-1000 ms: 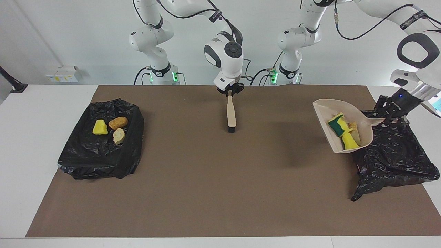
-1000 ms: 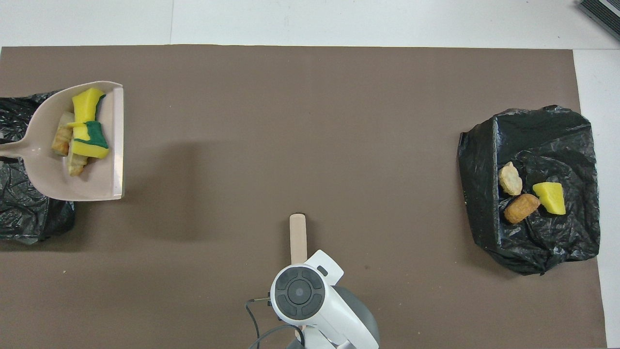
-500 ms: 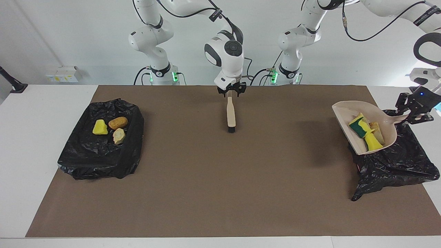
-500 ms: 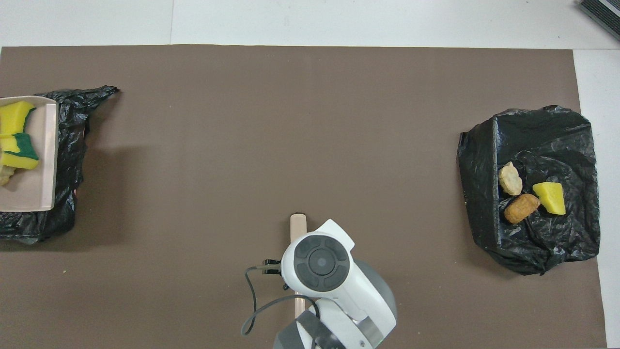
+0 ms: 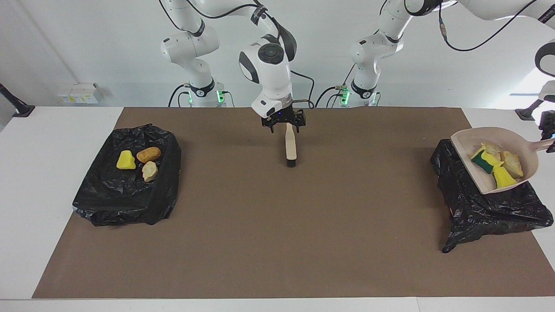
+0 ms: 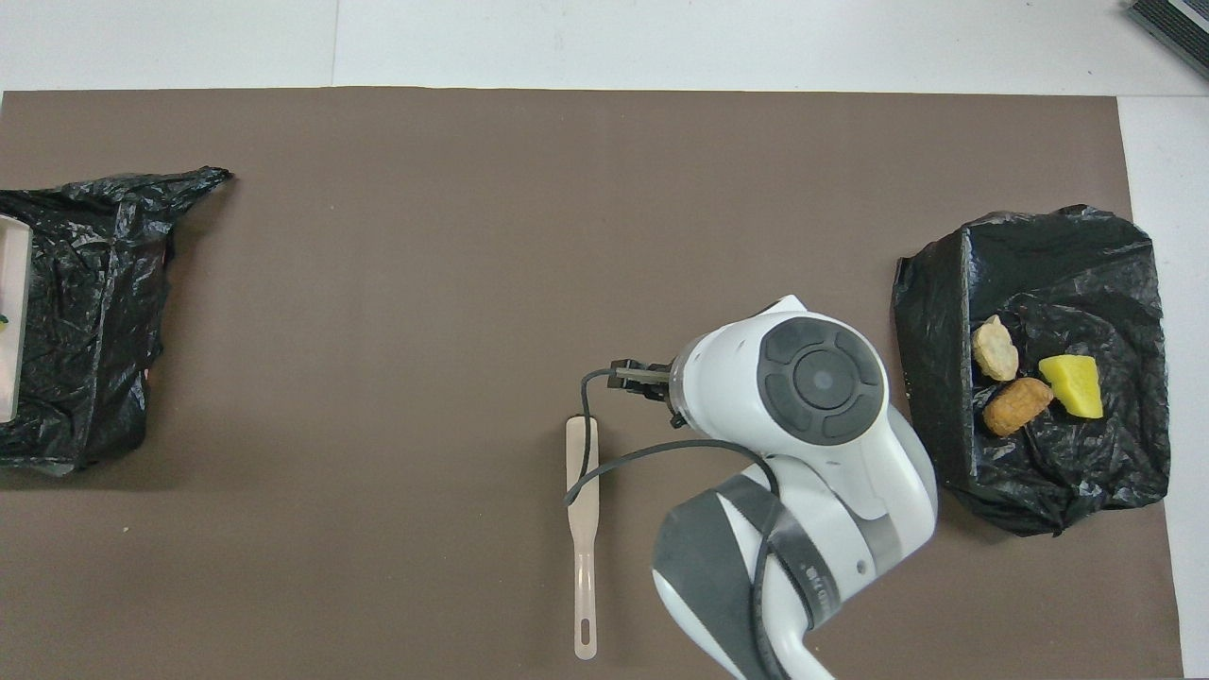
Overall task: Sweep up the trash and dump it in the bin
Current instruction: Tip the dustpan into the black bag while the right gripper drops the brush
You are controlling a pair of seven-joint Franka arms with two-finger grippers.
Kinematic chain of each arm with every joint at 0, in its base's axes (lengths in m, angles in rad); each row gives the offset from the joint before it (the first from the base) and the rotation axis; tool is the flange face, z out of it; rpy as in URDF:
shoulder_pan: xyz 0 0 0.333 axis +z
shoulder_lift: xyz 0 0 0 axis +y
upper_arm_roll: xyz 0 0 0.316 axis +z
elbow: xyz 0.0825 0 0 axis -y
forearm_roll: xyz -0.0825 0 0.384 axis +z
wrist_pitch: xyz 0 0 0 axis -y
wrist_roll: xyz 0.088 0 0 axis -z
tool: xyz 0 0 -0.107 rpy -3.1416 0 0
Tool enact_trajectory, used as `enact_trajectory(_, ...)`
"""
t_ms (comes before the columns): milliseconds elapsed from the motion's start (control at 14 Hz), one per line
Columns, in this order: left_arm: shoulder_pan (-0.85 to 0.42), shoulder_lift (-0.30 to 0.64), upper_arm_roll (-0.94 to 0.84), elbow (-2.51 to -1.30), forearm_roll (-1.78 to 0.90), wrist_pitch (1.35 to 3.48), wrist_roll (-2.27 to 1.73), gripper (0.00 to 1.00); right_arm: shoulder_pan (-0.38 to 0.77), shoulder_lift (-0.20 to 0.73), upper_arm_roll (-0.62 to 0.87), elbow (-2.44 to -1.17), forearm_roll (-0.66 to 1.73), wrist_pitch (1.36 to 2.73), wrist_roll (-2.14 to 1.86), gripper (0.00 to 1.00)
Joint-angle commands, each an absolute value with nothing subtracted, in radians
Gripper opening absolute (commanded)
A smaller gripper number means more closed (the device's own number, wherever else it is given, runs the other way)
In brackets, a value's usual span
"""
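At the frame's right edge, the left gripper clenches the dustpan over the bag; tipped crookedly, scraps could spill onto the counter. Upper centre, the right gripper hangs released above the brush.

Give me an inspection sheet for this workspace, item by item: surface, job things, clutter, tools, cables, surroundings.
Surface: brown mat on a white table.
Job's things: three binned scraps lie in the first bin, black-bagged, at the right arm's end. Pan scraps sit in the dustpan, raised over the second bin at the left arm's end. The brush lies on the mat.
Clutter: nothing seen.
Tools: left tool shut on the dustpan handle, at the view's edge; right tool open over the brush handle.
Cables: base cables at the arm bases; wrist cable loops from the right arm.
Surroundings: white box by the wall.
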State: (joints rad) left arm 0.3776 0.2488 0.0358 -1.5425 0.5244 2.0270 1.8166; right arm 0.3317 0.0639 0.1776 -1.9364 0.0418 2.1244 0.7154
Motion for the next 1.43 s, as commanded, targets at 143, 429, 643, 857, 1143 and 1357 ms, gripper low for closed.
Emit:
enact_trajectory(143, 0.299, 0.141, 0.043, -1.713, 0.852, 2.08, 1.56, 0.0, 0.186, 0.037, 0.192, -1.873, 0.002, 2.073, 0.626, 1.0)
enact_trajectory(429, 0.244, 0.101, 0.043, -1.759, 1.11, 2.056, 1.499, 0.0, 0.063, 0.028, 0.189, -1.735, 0.002, 1.898, 0.447, 1.0)
enact_trajectory(643, 0.232, 0.092, 0.041, -1.756, 1.251, 2.011, 1.467, 0.0, -0.008, -0.004, 0.164, -1.692, 0.003, 1.801, 0.344, 1.0)
enact_trajectory(857, 0.21, 0.064, 0.031, -1.747, 1.241, 2.013, 1.462, 0.0, 0.026, -0.04, 0.051, -1.634, 0.003, 1.682, 0.254, 1.0)
enact_trajectory(1143, 0.138, 0.06, 0.021, -1.701, 0.993, 1.947, 1.376, 0.0, -0.004, -0.055, -0.021, -1.566, 0.018, 1.548, 0.103, 1.0)
enact_trajectory(1357, 0.072, 0.058, 0.02, -1.701, 0.85, 1.883, 1.243, 0.0, -0.008, -0.078, -0.023, -1.583, 0.006, 1.533, 0.046, 1.0)
